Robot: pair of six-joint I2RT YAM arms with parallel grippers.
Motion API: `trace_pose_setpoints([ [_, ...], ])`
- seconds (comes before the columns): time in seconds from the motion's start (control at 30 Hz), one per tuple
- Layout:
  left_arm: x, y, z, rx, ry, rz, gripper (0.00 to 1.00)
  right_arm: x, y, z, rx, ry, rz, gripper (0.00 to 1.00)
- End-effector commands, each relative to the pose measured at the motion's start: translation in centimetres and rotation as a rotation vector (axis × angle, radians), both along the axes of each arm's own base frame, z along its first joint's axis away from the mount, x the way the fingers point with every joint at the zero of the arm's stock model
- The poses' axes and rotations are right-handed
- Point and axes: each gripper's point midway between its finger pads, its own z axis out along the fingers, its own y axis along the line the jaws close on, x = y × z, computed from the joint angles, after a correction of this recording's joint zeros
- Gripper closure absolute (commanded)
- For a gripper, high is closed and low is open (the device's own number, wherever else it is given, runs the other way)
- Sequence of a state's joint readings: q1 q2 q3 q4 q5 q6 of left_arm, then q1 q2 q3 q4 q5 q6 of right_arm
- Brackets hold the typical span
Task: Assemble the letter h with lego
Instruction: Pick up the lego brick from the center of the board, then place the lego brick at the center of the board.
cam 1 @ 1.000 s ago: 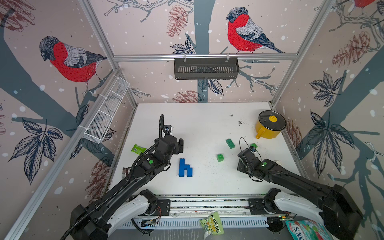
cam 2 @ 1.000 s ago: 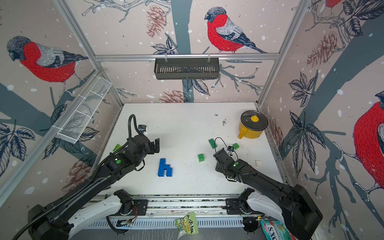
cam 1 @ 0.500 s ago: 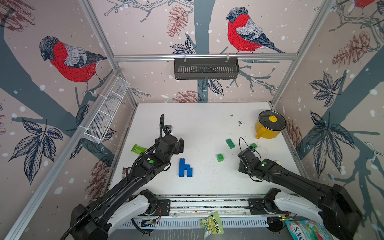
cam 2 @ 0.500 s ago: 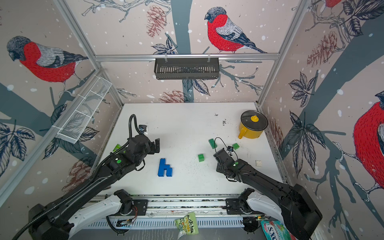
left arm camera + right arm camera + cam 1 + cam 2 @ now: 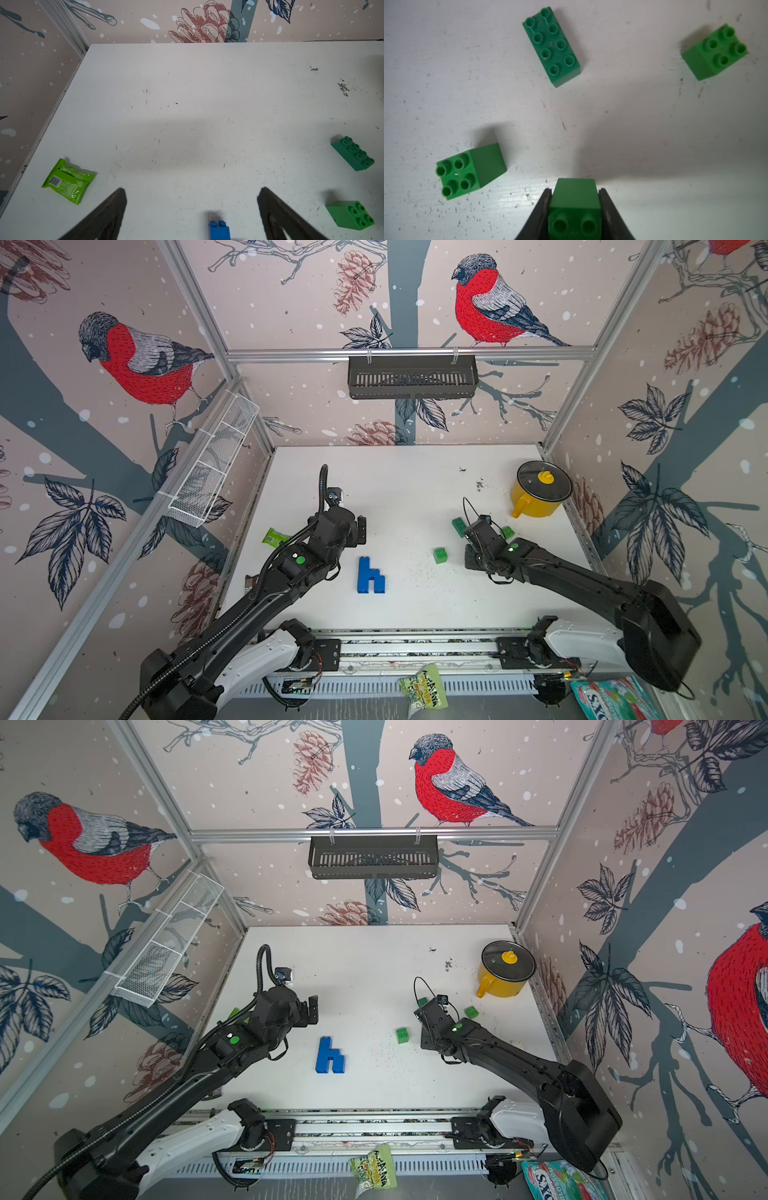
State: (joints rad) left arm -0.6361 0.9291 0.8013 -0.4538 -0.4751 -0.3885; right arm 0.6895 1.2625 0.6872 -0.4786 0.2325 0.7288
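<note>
- Lidded yellow pot (image 5: 538, 506) stands on the surface (image 5: 407, 489); its contents are hidden.
- Right hand (image 5: 575, 190) is clamped on a green brick (image 5: 575, 201).
- Left hand (image 5: 192, 190) has its jaws spread apart.

Yellow pot (image 5: 540, 494) and green packet (image 5: 68, 180) on table (image 5: 407, 489).

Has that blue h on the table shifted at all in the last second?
No. In a top view the blue h sits just where it was, at the same gap from the loose green brick beside it.
</note>
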Motion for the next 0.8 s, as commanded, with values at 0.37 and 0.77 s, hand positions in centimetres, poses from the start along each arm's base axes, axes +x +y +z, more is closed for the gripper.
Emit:
trace_pose_setpoints([
  [0.37,-0.9,1.1,-2.6,0.044,0.056,0.029,0.02,2.3,2.7,-1.5,-0.065,0.041,0.157,0.73],
  [0.77,-1.0,1.0,-2.5,0.037,0.052,0.020,0.02,2.2,3.1,-2.5,-0.080,0.071,0.151,0.51],
])
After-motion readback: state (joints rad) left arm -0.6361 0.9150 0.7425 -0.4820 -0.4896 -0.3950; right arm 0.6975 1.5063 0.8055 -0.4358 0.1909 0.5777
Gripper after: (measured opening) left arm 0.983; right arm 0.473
